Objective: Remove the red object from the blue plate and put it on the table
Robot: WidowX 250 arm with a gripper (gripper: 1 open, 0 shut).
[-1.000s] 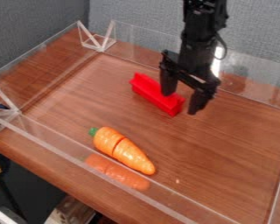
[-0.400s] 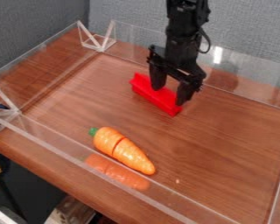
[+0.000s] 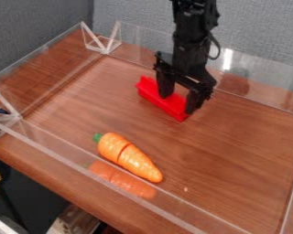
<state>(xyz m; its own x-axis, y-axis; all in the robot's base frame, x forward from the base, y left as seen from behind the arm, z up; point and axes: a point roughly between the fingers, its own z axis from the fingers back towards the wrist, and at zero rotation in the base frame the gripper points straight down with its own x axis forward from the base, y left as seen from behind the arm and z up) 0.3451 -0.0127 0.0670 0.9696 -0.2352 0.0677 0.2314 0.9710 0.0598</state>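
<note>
At centre frame, one hand [image 3: 183,94] straddles one red object [image 3: 163,98] on the table [image 3: 76,96], fingers spread; one carrot [image 3: 127,156] lies lower centre.

The desk [image 3: 100,96] is glossy reddish-brown wood grain, edged by low clear acrylic walls. A red block [image 3: 157,95] lies flat on it toward the back; an orange carrot [image 3: 127,156] lies near the front wall.

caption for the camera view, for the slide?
Gripper poised with open jaws over the red block on the wood-grain table, carrot lying near the front wall.
</note>
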